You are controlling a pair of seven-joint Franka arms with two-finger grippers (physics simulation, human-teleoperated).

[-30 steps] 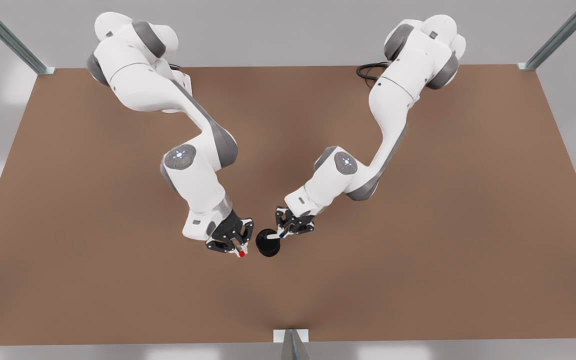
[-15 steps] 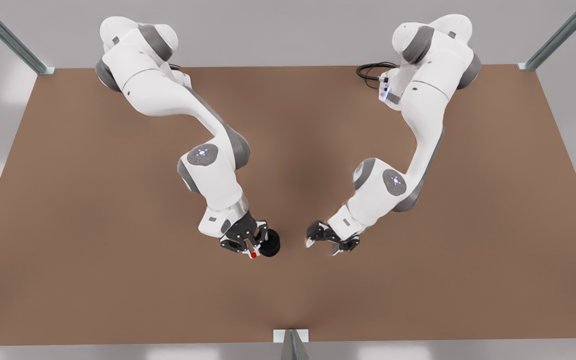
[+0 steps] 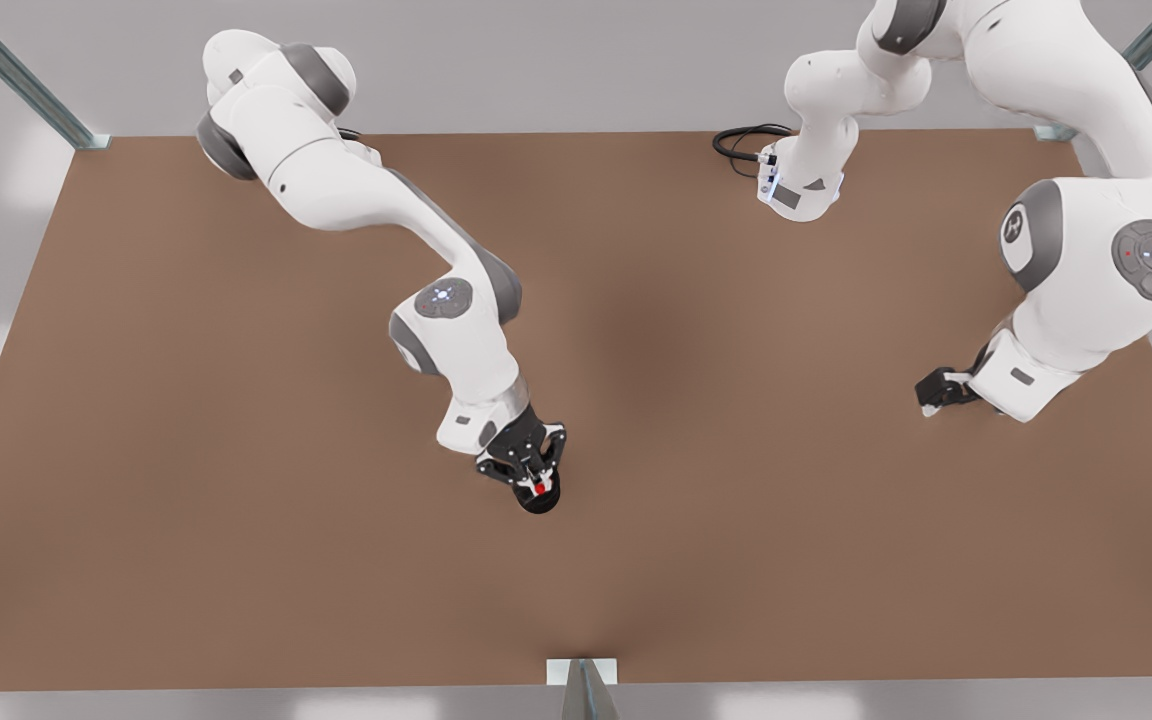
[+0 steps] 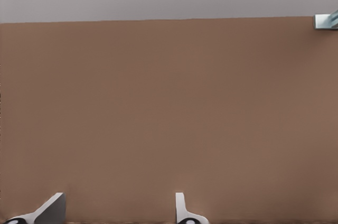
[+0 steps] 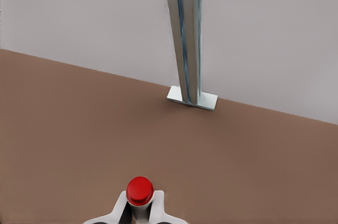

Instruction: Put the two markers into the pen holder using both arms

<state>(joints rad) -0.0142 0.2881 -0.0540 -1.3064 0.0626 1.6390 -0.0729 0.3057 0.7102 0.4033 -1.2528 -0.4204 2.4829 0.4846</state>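
The red-capped marker (image 3: 539, 487) stands upright in my right gripper (image 3: 532, 470), which is shut on it directly over the black pen holder (image 3: 536, 504) near the table's front middle. From the right wrist, the red cap (image 5: 140, 190) sticks up between the fingers of that gripper (image 5: 140, 211). My left gripper (image 3: 936, 390) hangs far off at the front view's right, open. Its two fingertips (image 4: 182, 211) stand apart with nothing between them. The second marker is hidden.
A brown table (image 3: 236, 500) spreads wide around the holder. Metal frame posts stand at the front edge (image 3: 583, 680) and the back corners (image 3: 86, 135). A black cable (image 3: 736, 145) lies by the base of the arm at the front view's right.
The left arm has swung far back to the front view's right with its gripper open. The right gripper has carried the red marker from beside the holder to over it.
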